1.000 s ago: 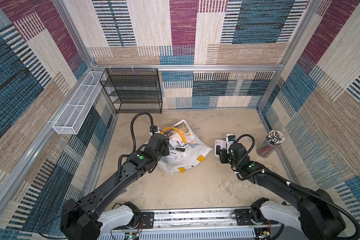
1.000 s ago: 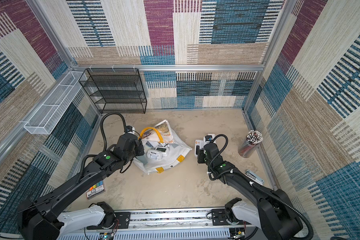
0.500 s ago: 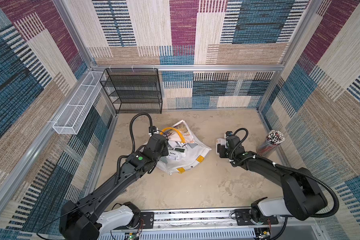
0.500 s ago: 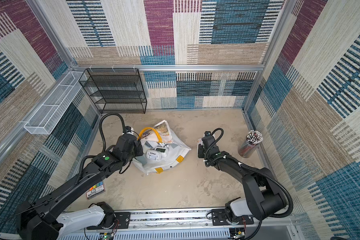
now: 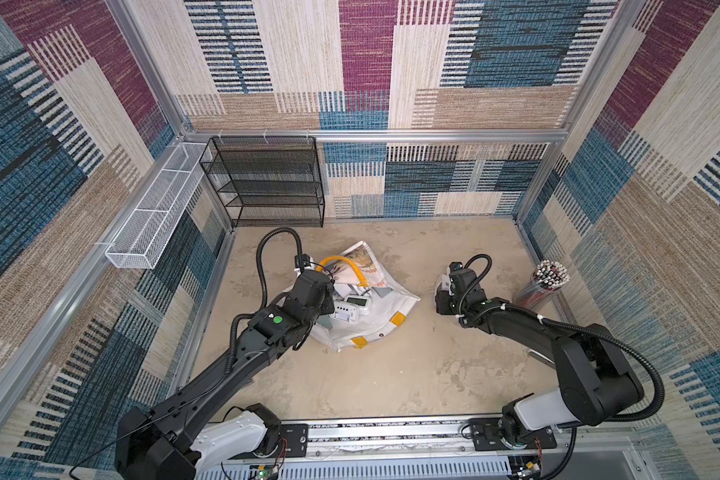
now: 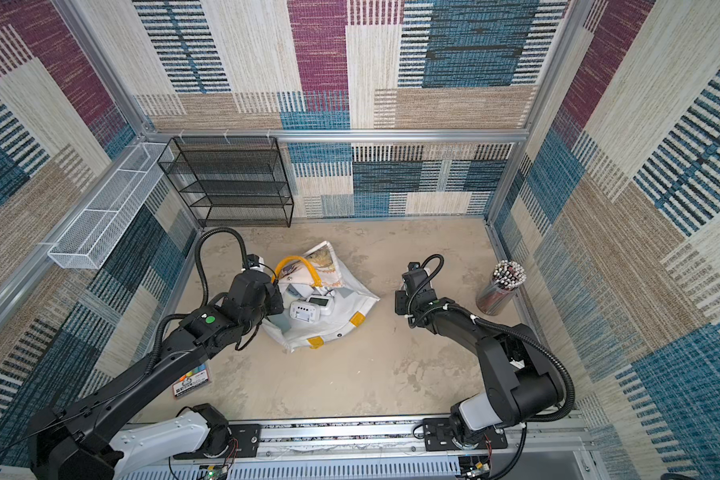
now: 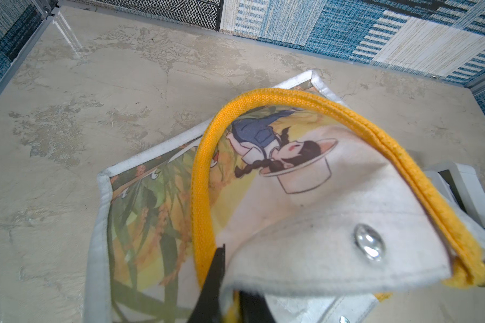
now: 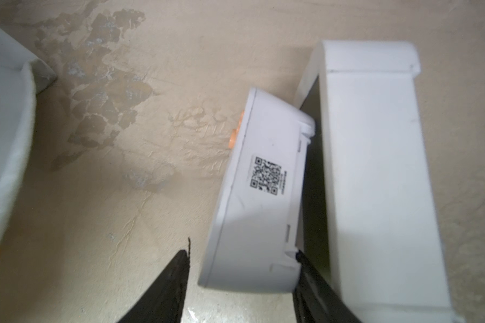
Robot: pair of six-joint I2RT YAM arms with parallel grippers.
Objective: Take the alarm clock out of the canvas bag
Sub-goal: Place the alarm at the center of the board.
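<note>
Between spread fingers of right hand [image 8: 241, 253], alarm clock [image 8: 263, 195] on tabletop [image 8: 123, 209]; left hand [image 7: 231, 296] clamps canvas bag [image 7: 319, 237].

Black arms [image 5: 225, 365] on white bases [image 5: 225, 436], ribbed black cables [image 5: 261, 257], apparently green stickers [image 5: 277, 319].

Centre right in a top view, right hand [image 5: 444, 296] fingers lost beneath its wrist, small white gadgets [image 5: 346, 311] in the canvas bag [image 5: 393, 304] too tiny to tell apart, blurred white block [image 8: 375, 167] cut by the wrist view's edge.
</note>
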